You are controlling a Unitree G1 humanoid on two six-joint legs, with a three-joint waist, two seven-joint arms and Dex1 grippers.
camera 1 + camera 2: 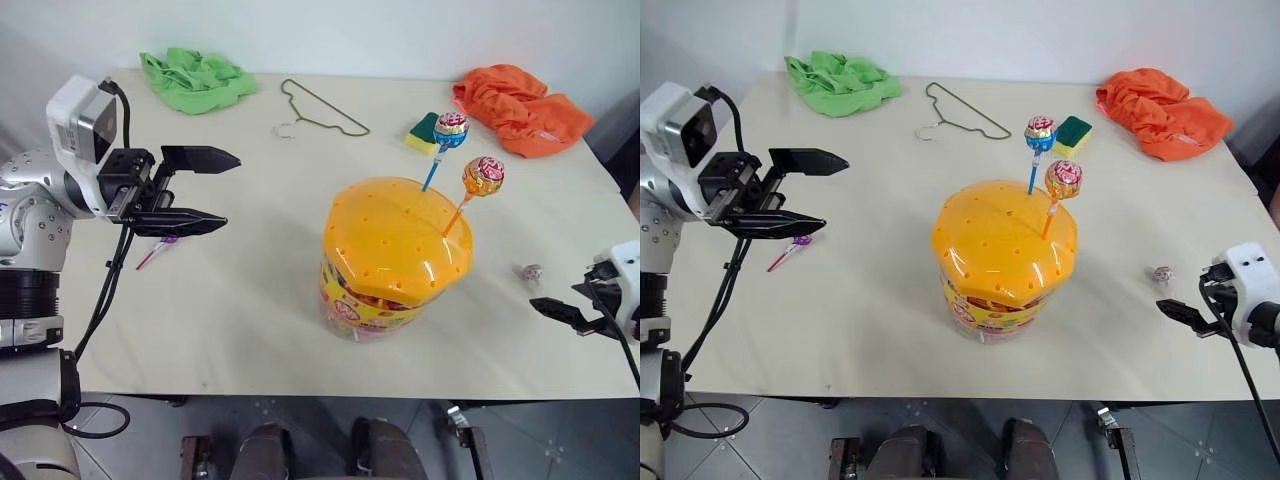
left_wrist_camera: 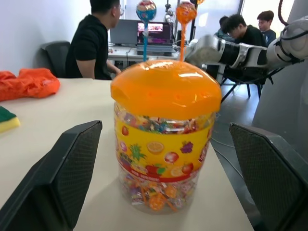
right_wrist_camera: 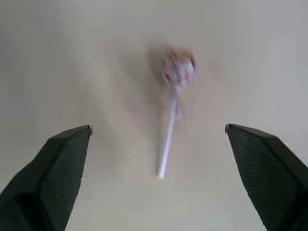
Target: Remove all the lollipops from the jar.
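The jar point(image 1: 385, 290), a clear tub with a fruit label and a holed orange domed lid point(image 1: 395, 235), stands mid-table. Two lollipops stand in the lid, one on a blue stick point(image 1: 450, 130) and one on an orange stick point(image 1: 483, 176). A purple-headed lollipop point(image 1: 158, 252) lies on the table at the left, below my left gripper point(image 1: 232, 190). That gripper is open, points at the jar from its left and holds nothing. A white-stick lollipop point(image 3: 178, 70) lies loose on the table at the right, just ahead of my open right gripper point(image 3: 156, 130).
At the back of the table lie a green cloth point(image 1: 195, 80), a wire hanger point(image 1: 320, 112), a yellow-green sponge point(image 1: 424, 133) and an orange cloth point(image 1: 520, 105). People point(image 2: 94, 41) sit at desks beyond the table's right side.
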